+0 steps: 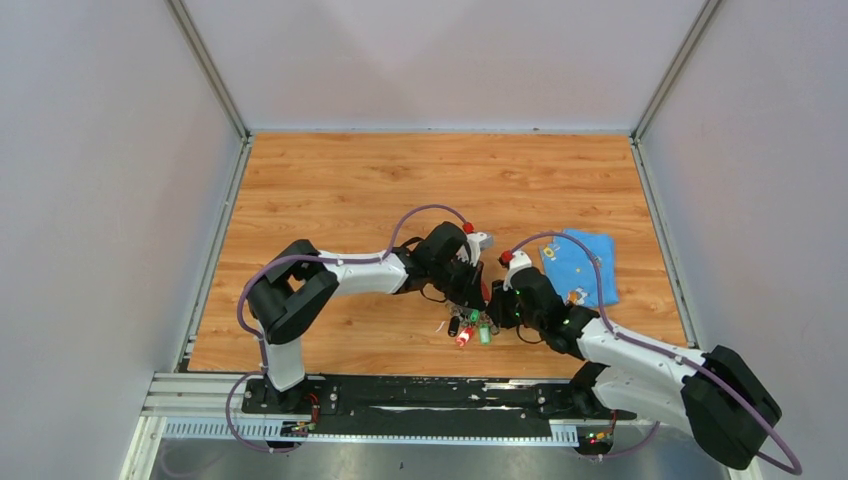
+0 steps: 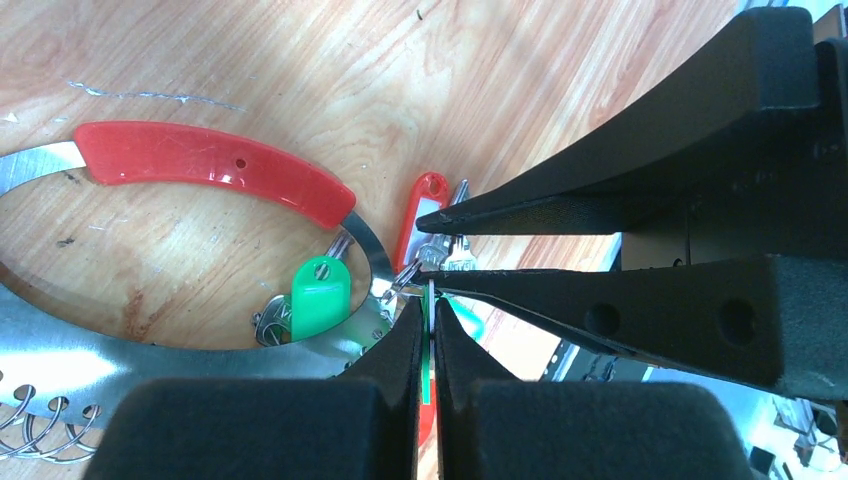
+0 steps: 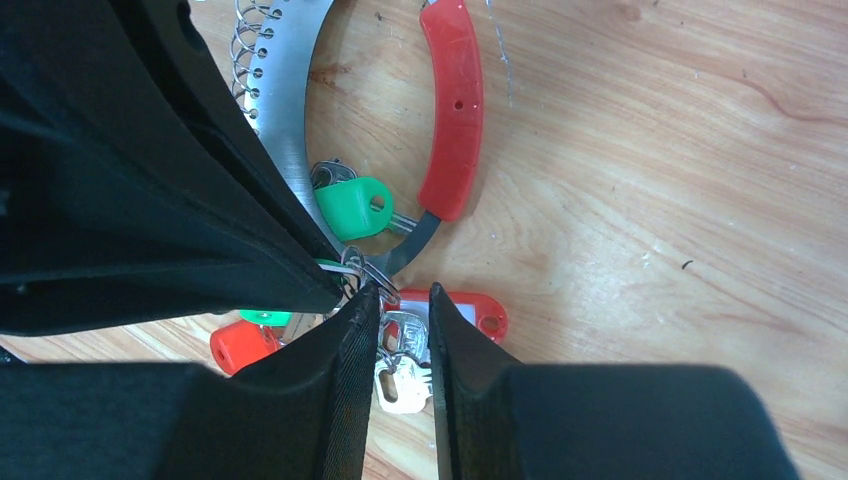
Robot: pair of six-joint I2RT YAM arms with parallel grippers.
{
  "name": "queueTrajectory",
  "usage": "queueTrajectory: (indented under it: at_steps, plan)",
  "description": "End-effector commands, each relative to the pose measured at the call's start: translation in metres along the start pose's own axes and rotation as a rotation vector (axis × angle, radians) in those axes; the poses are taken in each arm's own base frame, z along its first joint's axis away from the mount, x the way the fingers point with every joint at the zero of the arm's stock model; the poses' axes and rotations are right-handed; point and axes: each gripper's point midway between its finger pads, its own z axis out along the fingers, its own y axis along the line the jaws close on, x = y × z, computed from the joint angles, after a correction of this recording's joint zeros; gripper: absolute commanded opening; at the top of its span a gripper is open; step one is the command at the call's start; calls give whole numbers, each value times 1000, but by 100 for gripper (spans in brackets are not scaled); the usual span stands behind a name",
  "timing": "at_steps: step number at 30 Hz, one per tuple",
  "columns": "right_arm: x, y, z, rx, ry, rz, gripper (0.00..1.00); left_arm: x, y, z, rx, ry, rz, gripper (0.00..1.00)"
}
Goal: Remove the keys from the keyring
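The keyring (image 3: 285, 130) lies flat on the wood, a thin steel band with a red curved part (image 3: 452, 110); the left wrist view shows it too (image 2: 100, 360). A green-capped key (image 3: 352, 208) rests inside the ring. My left gripper (image 2: 428, 318) is shut on the thin edge of a green key tag (image 3: 265, 317). My right gripper (image 3: 405, 295) meets it tip to tip, its fingers slightly apart, with silver keys (image 3: 405, 360) beyond the gap. A red tag (image 3: 470, 310) lies just beyond. From above, both grippers (image 1: 470, 290) (image 1: 497, 305) crowd over the bunch (image 1: 470, 330).
A blue cloth (image 1: 580, 265) lies to the right of the grippers, behind the right arm. A red cap (image 3: 240, 345) sits beside the green tag. Wire loops (image 3: 245, 50) line the ring's outer edge. White walls enclose the wooden table (image 1: 350, 180).
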Motion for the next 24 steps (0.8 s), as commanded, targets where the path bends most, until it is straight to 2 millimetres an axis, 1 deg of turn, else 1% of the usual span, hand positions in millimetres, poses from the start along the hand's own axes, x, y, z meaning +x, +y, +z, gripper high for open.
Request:
queueTrajectory:
  at_steps: [1, 2, 5, 8, 12, 15, 20, 24]
  plan:
    - [-5, 8, 0, -45, -54, -31, 27, -11, -6, -3, 27, -10, 11, 0]
    - [-6, 8, -1, -48, -61, -29, 28, -11, -6, -4, 31, -8, 11, 0]
    - [-9, 17, -5, -103, -80, -32, 28, -13, -7, -9, 42, -6, 19, 0]
    - [-10, 23, -7, -133, -90, -28, 29, -10, -2, -16, -3, 31, 47, 0]
    - [-7, 26, -10, -159, -87, -29, 28, -14, -3, -25, -28, 34, 87, 0]
    - [-7, 29, -11, -178, -87, -34, 29, -14, -5, -28, -28, 39, 97, 0]
    - [-10, 28, -15, -174, -102, -32, 28, -16, -7, -34, -35, 37, 106, 0]
    - [-18, 29, -25, -176, -133, -25, 28, -15, -7, -41, -49, 37, 115, 0]
